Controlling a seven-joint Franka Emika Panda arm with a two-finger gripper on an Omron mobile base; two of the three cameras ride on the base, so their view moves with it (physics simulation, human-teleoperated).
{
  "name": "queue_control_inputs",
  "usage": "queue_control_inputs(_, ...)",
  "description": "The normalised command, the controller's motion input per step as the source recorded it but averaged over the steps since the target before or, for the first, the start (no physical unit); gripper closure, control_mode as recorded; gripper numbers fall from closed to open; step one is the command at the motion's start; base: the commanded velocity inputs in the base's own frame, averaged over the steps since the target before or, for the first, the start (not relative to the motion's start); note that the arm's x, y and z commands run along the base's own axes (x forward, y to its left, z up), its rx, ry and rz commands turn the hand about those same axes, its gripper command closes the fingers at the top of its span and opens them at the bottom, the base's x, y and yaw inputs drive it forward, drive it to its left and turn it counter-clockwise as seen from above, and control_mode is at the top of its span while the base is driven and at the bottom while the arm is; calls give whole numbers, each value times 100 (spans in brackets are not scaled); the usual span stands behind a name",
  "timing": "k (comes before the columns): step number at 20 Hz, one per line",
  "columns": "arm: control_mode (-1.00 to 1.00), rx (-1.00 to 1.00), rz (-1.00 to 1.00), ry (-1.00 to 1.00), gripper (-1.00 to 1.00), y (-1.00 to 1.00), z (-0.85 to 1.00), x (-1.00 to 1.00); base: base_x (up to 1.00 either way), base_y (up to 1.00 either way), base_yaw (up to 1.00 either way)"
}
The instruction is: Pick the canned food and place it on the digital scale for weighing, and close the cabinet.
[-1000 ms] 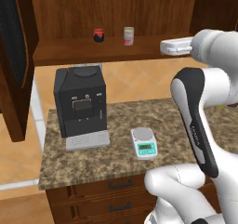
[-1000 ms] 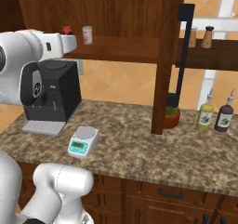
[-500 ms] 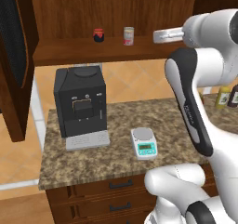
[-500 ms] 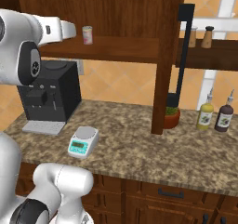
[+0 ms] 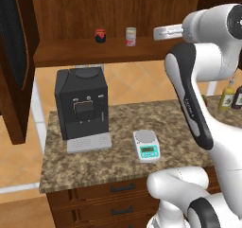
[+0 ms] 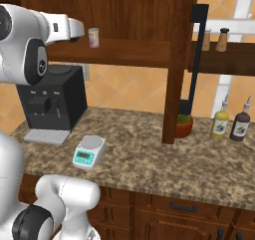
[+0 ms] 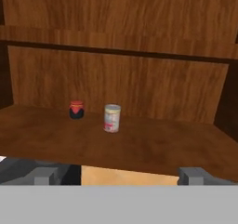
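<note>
The canned food [image 5: 131,36] [image 6: 93,37] [image 7: 112,118] stands upright on the open cabinet's shelf [image 7: 148,146], a small silvery tin with a red label. My gripper [image 5: 157,32] [image 6: 81,30] [image 7: 118,174] hovers at shelf height in front of the tin, well short of it, open and holding nothing. The digital scale [image 5: 146,145] [image 6: 89,151] rests on the granite counter with its platter bare. Both doors of the cabinet [image 5: 14,57] [image 6: 180,60] stand swung open.
A dark jar with a red lid [image 5: 99,35] [image 7: 76,109] sits just left of the tin. A black coffee machine [image 5: 80,104] [image 6: 50,102] stands beside the scale. A potted plant [image 6: 184,124] and two bottles [image 6: 220,123] sit at the right of the counter.
The arm has lifted the hand to shelf height and carried it toward the tin. The jaws have stayed open.
</note>
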Motion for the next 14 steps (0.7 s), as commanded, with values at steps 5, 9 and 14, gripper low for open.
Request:
queue_control_inputs(5, -100, 0, 0, 5, -100, 10, -7, 27, 0, 0, 0)
queue_control_inputs(9, -100, 9, 0, 1, -100, 9, -32, 30, 0, 0, 0)
queue_control_inputs(14, -100, 2, 0, 1, -100, 10, -27, 41, 0, 0, 0)
